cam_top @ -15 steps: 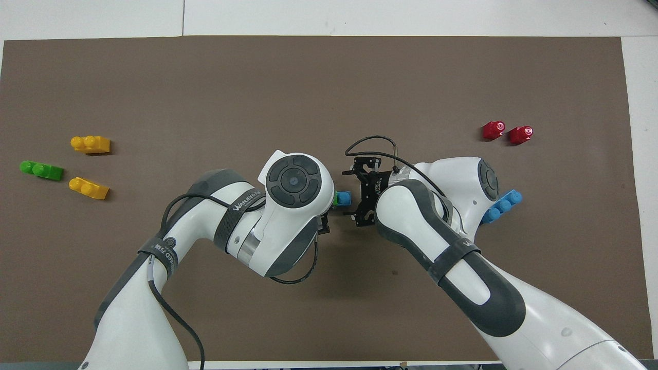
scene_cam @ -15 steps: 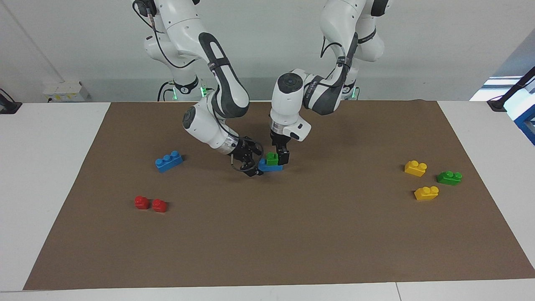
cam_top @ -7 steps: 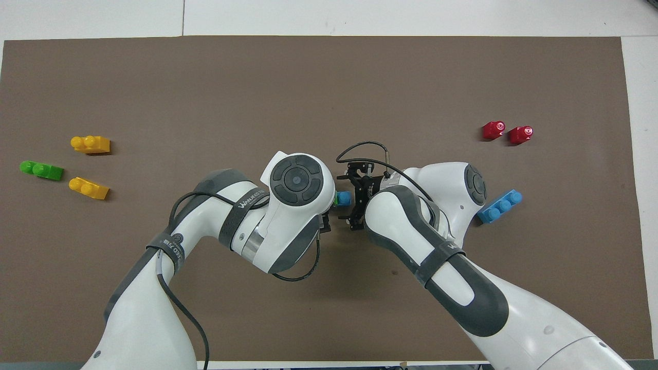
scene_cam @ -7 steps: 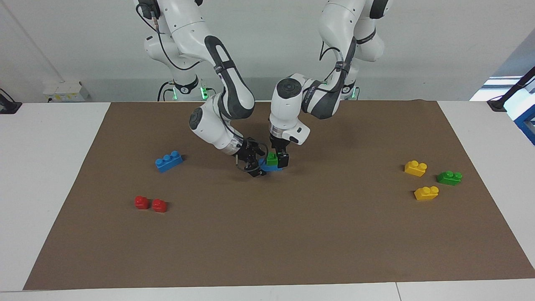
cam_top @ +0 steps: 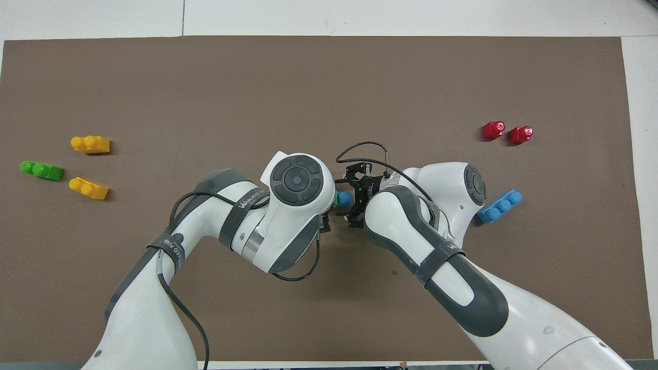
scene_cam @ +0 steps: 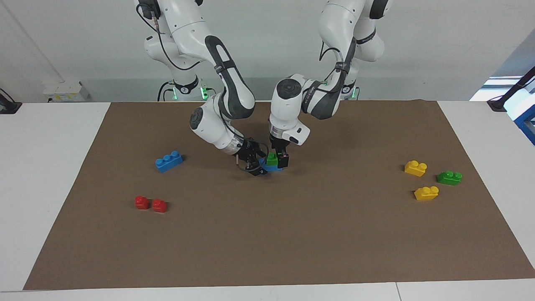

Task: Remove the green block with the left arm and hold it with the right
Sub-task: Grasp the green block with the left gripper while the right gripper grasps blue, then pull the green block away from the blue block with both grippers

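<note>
The green block (scene_cam: 272, 158) sits on a blue brick (scene_cam: 273, 168) in the middle of the brown mat. My left gripper (scene_cam: 277, 159) comes straight down on the green block and is still open. In the overhead view the left wrist hides the gripper and all but a sliver of the green block (cam_top: 335, 198). My right gripper (scene_cam: 258, 166) lies low and tilted at the blue brick's end toward the right arm, open, with a finger on each side of that end (cam_top: 345, 198).
A loose blue brick (scene_cam: 169, 161) and two red blocks (scene_cam: 141, 202) lie toward the right arm's end. Two yellow bricks (scene_cam: 415, 168) and a darker green brick (scene_cam: 449, 177) lie toward the left arm's end.
My right gripper has slid in along the mat toward the blue brick's end and now straddles it. My left gripper stays open at the green block; the stack has barely moved.
</note>
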Robot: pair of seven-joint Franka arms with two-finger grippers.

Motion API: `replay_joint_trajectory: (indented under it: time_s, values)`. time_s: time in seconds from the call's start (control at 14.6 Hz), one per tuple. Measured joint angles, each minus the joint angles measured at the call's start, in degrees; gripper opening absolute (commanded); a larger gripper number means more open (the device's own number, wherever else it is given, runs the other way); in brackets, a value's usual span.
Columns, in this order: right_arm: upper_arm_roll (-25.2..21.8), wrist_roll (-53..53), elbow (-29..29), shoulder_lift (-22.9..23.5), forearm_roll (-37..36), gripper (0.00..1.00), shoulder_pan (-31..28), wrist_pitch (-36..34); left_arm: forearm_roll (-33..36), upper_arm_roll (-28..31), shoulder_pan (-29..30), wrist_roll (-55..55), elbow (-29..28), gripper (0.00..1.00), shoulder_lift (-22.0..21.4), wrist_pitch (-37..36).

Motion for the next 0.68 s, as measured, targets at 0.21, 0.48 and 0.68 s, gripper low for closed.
replay_joint_trajectory:
  time_s: [0.21,0.48,0.68]
  values:
    - [0.00,-0.04,0.02,0.00,0.00,0.04,0.00,0.00,0.00,-0.02,-0.03,0.00,-0.18,1.00,0.03,0.00]
    - [0.00,-0.76,0.08,0.00,0.01,0.00,0.03,-0.01,0.01,-0.03,-0.04,0.00,-0.19,1.00,0.03,0.00]
    - [0.00,-1.07,0.08,0.00,0.01,0.00,0.03,-0.01,0.01,-0.03,-0.04,-0.01,-0.28,0.94,0.04,0.00]
